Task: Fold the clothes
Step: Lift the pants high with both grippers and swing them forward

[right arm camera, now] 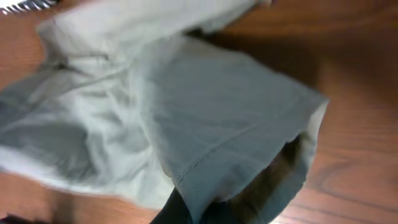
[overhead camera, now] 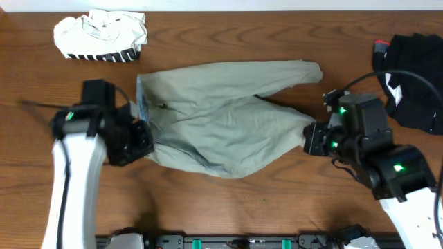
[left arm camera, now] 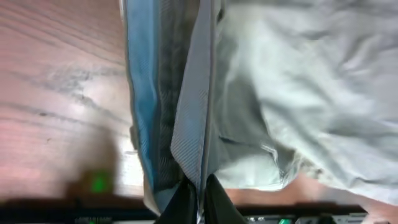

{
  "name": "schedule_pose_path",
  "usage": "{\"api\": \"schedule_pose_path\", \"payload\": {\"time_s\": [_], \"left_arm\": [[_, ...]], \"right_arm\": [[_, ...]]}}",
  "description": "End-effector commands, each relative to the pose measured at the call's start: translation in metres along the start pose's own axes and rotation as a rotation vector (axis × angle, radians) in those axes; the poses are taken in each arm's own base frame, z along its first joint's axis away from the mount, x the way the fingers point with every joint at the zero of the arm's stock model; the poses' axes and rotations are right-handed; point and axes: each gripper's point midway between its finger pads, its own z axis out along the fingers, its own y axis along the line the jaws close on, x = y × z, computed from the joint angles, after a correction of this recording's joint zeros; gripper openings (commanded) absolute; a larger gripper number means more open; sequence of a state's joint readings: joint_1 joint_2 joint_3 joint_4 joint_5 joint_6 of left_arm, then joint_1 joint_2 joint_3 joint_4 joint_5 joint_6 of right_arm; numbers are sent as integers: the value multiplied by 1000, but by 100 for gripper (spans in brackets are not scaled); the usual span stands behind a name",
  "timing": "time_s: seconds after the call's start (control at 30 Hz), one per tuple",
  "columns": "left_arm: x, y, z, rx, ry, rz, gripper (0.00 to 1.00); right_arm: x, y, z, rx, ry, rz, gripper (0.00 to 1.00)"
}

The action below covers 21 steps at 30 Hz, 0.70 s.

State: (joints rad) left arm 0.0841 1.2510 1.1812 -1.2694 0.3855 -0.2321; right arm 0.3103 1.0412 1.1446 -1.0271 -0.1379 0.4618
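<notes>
The khaki-grey shorts-like garment (overhead camera: pixel 221 114) of the clothes is held up over the middle of the wooden table (overhead camera: pixel 228 207), waistband to the left, legs to the right. My left gripper (overhead camera: pixel 142 138) is shut on the waistband edge; in the left wrist view the blue-lined waistband (left arm camera: pixel 186 106) runs straight into the pinched fingertips (left arm camera: pixel 183 205). My right gripper (overhead camera: pixel 308 138) is shut on the hem of the nearer leg (right arm camera: pixel 249 130), the cloth draping over its dark fingers (right arm camera: pixel 171 211). The other leg (overhead camera: pixel 297 71) points to the far right.
A white garment with black stripes (overhead camera: pixel 100 34) lies crumpled at the far left corner. A black garment (overhead camera: pixel 412 76) is heaped at the right edge. Bare wood surrounds the shorts on every side.
</notes>
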Motion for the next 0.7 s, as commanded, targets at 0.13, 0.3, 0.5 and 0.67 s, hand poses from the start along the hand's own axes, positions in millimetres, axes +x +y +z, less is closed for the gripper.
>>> {"api": "schedule_pose_path", "payload": {"time_s": [0.13,0.3,0.5,0.67], "left_arm": [[24,-24,-93,77,-259,71,6],[39,-29,-117,91,-292,64,6],[46,-25,-114,75,-244,47,6],[15,-41,-133,114,-366,91,6]], "right_arm": [[-35,7,-55,30,-144,-48,1],[-24,2,-61,56,-98,-34,1],[-31,-3,-69,89,-138,-10,1],[-60,8,-82,50,-246,-9,1]]}}
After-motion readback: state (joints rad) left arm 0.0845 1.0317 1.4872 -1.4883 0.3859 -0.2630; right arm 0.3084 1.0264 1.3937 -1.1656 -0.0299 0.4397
